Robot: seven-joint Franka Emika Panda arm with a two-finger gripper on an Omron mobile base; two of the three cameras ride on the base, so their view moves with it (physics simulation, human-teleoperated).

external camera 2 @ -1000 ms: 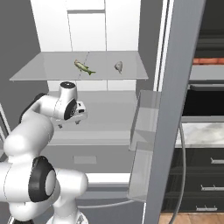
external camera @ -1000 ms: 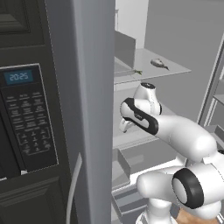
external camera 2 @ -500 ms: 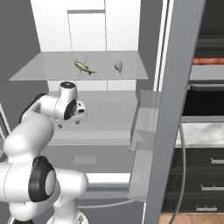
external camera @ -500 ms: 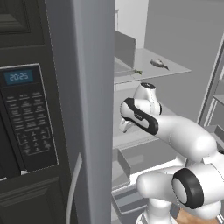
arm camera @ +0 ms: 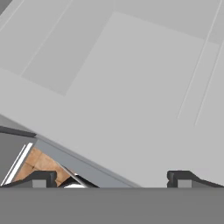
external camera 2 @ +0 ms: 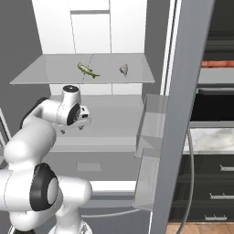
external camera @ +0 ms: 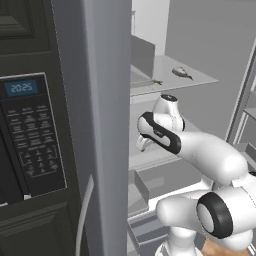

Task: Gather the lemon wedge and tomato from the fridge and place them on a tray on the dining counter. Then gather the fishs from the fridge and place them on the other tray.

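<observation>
Arm inside the open fridge, jaws apart and empty, below the fish shelf.

Taking the glass shelf (external camera 2: 45,73) as landmark: two fish lie on it, the long one (external camera 2: 87,70) near its middle and the smaller grey one (external camera 2: 123,69) to that one's right, well apart. The gripper (external camera 2: 81,119) hangs under the shelf's front edge, pointing down at the bare lower shelf (arm camera: 131,87), its fingertips (arm camera: 39,178) spread wide. Judging by this, neither fish is gathered yet; the hand must rise above the shelf to reach them. No lemon wedge or tomato can be made out in the fridge.
</observation>
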